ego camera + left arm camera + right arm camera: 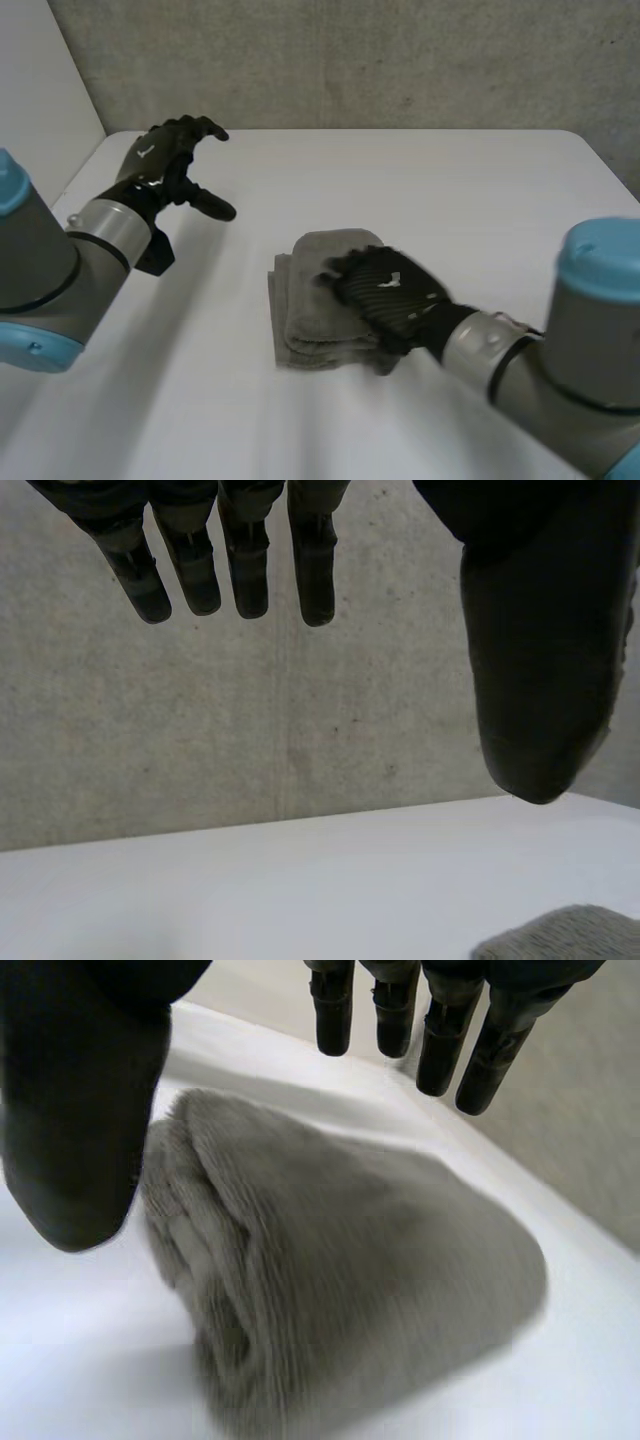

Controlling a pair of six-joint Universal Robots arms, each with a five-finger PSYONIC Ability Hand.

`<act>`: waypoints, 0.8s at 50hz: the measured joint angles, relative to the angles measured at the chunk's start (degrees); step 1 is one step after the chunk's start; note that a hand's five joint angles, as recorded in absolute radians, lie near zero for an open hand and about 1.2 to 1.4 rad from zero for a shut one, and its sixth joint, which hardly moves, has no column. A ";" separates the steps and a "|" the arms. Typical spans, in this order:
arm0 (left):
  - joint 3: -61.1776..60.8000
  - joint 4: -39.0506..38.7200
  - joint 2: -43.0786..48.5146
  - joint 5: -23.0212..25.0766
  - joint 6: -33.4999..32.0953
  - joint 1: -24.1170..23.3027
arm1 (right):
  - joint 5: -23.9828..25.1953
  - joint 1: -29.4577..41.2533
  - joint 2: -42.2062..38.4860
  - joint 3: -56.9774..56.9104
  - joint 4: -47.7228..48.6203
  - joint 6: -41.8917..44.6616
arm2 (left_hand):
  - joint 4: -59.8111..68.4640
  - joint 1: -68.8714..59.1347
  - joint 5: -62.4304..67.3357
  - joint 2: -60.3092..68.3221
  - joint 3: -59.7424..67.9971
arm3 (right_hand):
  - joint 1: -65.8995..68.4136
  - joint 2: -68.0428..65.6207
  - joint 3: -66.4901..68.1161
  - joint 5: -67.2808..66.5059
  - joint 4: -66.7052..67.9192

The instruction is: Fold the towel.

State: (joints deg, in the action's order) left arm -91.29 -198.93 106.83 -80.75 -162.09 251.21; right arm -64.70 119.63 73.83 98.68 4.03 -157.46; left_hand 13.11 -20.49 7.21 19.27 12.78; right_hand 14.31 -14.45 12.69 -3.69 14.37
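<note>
A grey towel [312,300] lies folded into a small thick bundle in the middle of the white table [420,190]. My right hand [385,290] hovers over the bundle's right side, open, fingers [440,1030] straight and spread above the towel [340,1270], holding nothing. My left hand [170,160] is raised above the table's far left part, well apart from the towel, open with straight fingers [240,570] and thumb spread. A corner of the towel [570,935] shows below the left hand's thumb.
A grey concrete wall [350,60] runs behind the table's far edge. Bare white tabletop surrounds the towel on all sides, with the widest room at the far right and near left.
</note>
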 measured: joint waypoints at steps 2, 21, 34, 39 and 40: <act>0.00 0.25 0.32 -0.83 -0.08 -1.34 | 0.17 -3.57 0.94 0.35 -3.25 -3.92 | 0.00 0.60 -0.71 -0.76 0.00 | 0.00 0.00 0.00 0.00 0.00; 3.34 2.43 11.75 -1.70 -3.99 -12.14 | -5.81 -9.98 -8.98 -6.99 3.85 -23.64 | 0.00 1.34 -2.40 -2.40 0.00 | -0.03 0.00 0.00 0.00 0.00; 3.84 3.92 16.28 -4.41 -9.43 -12.61 | -9.08 -5.65 -21.02 -15.09 3.88 -26.61 | 0.00 1.34 -2.40 -2.40 0.00 | -0.03 0.00 0.00 0.00 0.00; 2.35 3.86 15.90 -5.29 -9.77 -12.74 | -8.96 -4.26 -22.53 -16.18 3.76 -28.01 | 0.00 1.34 -2.39 -2.40 0.00 | -0.65 0.00 0.00 0.00 0.00; 1.88 3.81 15.70 -5.47 -9.86 -12.74 | -8.93 -3.92 -22.63 -16.41 3.73 -28.20 | 0.00 1.34 -2.39 -2.40 0.00 | -0.81 0.00 0.00 0.00 0.00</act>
State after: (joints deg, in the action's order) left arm -89.41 -195.12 122.53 -86.22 -171.95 238.47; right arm -73.63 115.71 51.20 82.26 7.77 -185.67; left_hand 13.11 -19.16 4.82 16.87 12.78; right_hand 13.50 -14.45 12.69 -3.69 14.37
